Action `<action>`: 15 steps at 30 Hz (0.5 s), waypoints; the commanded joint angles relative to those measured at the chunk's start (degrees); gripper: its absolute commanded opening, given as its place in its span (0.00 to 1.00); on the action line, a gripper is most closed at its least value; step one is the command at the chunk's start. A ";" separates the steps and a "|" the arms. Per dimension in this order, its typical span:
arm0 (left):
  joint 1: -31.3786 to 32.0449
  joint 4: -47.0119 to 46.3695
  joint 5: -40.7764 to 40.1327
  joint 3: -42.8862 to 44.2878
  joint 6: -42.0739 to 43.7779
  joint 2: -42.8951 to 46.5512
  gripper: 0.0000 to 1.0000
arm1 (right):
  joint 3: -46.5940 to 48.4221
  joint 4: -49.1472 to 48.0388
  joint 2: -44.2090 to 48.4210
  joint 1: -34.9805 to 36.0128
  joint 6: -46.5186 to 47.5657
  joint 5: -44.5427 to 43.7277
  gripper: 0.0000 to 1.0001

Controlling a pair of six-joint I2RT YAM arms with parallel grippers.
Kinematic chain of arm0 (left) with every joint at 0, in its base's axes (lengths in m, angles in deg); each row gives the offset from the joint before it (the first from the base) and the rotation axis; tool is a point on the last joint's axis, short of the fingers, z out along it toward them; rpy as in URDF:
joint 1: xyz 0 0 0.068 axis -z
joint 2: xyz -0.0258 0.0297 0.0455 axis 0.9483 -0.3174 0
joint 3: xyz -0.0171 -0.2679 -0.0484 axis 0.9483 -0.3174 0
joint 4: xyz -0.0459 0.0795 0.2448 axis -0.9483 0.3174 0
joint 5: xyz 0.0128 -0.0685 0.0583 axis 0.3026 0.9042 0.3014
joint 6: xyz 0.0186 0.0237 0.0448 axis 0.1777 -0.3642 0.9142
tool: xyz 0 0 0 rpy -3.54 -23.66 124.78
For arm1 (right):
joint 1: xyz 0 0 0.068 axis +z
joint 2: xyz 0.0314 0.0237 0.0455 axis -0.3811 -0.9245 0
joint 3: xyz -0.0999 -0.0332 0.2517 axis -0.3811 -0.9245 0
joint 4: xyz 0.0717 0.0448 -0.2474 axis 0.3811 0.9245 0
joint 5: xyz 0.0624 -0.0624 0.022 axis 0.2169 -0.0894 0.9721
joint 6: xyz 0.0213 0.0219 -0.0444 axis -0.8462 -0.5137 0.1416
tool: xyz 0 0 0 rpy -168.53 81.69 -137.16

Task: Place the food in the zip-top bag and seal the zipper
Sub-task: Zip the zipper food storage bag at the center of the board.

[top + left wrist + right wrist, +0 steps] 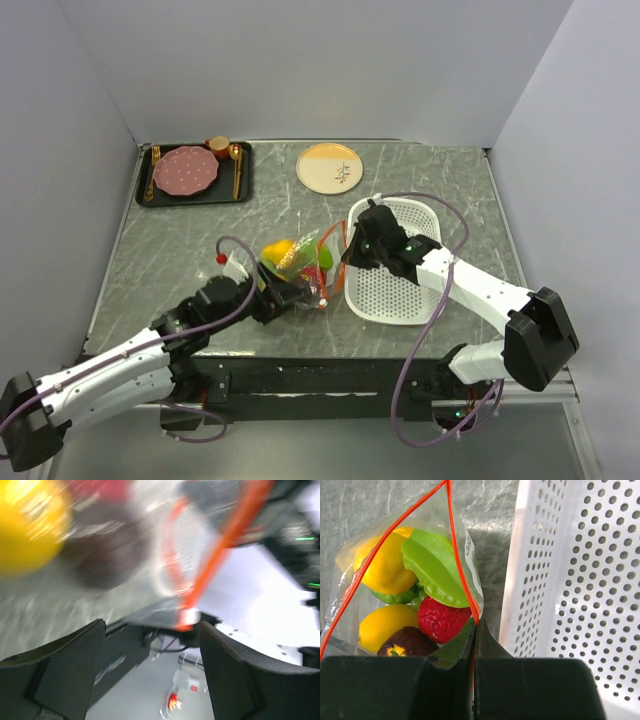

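Right wrist view, nearest first: the right fingers (530,690) fill the bottom edge and are pressed shut, pinching the corner of the zip-top bag (468,545) just where the orange-red zipper (462,580) runs down to them. Beyond the tips the bag spreads toward the upper left, its mouth parted into two orange lines. The food (420,600) sits inside it: yellow pieces (382,572) at left, a green leafy piece (432,565) on top, a red ball (442,620) beneath that, and a dark maroon ball (407,642) lowest. The white perforated basket (570,580) takes up the right half of the frame, just beside the bag.

Left wrist view is badly blurred. The left fingers (65,675) stand well apart at the bottom, holding nothing. The zipper's whitish end shows just past the gap between them, and a yellow blur and a dark blur sit at upper left.

Top external view has both arms reaching up from the bottom edge to meet at the bag, which sits mid-bench (150,260) with the basket to its right. Farther back, at upper left, a black tray (215,192) carries a pink plate (184,171) and a cup (218,147). A round cream plate (330,167) lies at upper centre.
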 commanded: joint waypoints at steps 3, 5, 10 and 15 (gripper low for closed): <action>8.04 -5.04 -4.49 0.91 -11.44 -1.31 0.82 | 1.24 -2.67 2.59 -0.43 0.02 -0.33 0.00; 9.54 -5.47 -5.83 1.36 -13.53 -1.93 0.84 | 0.89 -3.11 3.12 -0.34 -0.07 -0.50 0.00; 10.78 -9.17 -11.27 -0.93 -16.71 -3.60 0.83 | 0.53 -3.55 4.26 -0.34 -0.86 -0.33 0.00; 12.63 -9.51 -14.79 -1.28 -19.70 -5.79 0.81 | -0.43 -3.99 5.84 -0.34 -1.39 -0.50 0.00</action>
